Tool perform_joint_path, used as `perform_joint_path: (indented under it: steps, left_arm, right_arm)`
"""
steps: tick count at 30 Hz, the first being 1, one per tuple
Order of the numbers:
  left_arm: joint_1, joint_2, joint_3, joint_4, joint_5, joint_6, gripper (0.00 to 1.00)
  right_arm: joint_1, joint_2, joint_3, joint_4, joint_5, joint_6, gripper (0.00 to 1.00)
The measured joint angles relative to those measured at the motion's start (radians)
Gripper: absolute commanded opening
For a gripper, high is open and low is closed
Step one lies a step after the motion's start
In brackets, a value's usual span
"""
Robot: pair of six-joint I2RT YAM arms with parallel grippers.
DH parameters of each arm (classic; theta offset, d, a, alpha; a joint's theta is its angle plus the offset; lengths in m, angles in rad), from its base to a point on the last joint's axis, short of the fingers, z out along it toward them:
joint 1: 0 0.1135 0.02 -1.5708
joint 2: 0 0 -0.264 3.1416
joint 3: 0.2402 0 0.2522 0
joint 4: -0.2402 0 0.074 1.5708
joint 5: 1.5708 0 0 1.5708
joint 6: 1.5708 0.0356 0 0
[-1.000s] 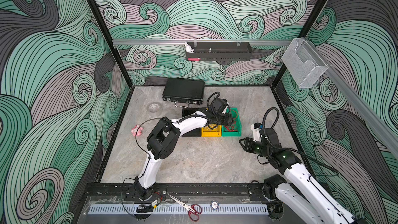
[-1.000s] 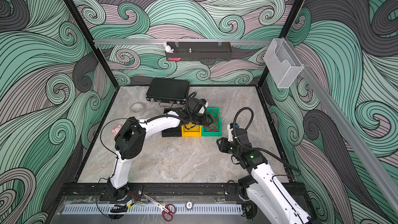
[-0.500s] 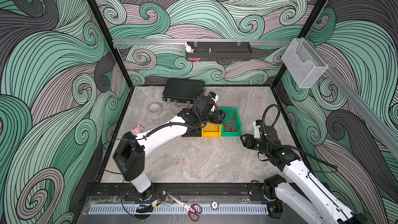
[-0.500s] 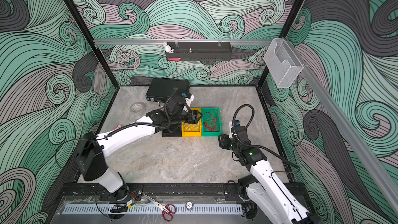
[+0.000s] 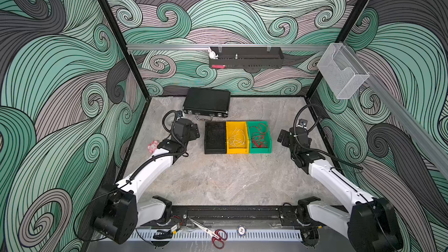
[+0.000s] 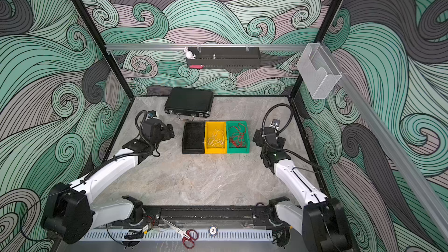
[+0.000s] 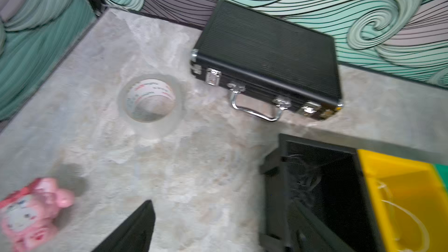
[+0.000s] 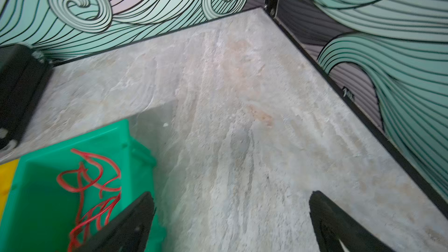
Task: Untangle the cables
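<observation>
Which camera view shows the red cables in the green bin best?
A top view: the whole tangle of red cables shows in the green bin, small but unobstructed. The right wrist view is closer but crops it, and the right gripper hides part. The left wrist view misses it.

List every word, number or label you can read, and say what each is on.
"10": on the chip beside the scissors.
Red print inside the tape roll: too blurred to read.
Small mark low on the wall: too small to read.
Nothing else legible.
</observation>
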Motion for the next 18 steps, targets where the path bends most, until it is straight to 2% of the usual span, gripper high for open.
perform_joint_path:
  steps: [5,7,10,13,18]
  left_arm:
    - [0.148,0.002,-0.144,0.171,-0.068,0.101,0.88]
    - [0.198,0.05,-0.147,0.236,-0.079,0.141,0.88]
    - [0.225,0.16,-0.151,0.356,-0.089,0.208,0.88]
    - [0.25,0.25,-0.2,0.507,-0.06,0.256,0.86]
    - [0.32,0.348,-0.314,0.723,0.029,0.285,0.89]
  right_arm:
    - [-0.05,0.064,-0.077,0.187,0.064,-0.076,0.99]
    - [-0.073,0.099,-0.093,0.259,0.069,-0.102,0.99]
    - [-0.103,0.177,-0.103,0.366,0.068,-0.136,0.99]
    - [-0.13,0.233,-0.149,0.489,0.038,-0.175,0.99]
    - [-0.173,0.294,-0.232,0.709,-0.097,-0.23,0.99]
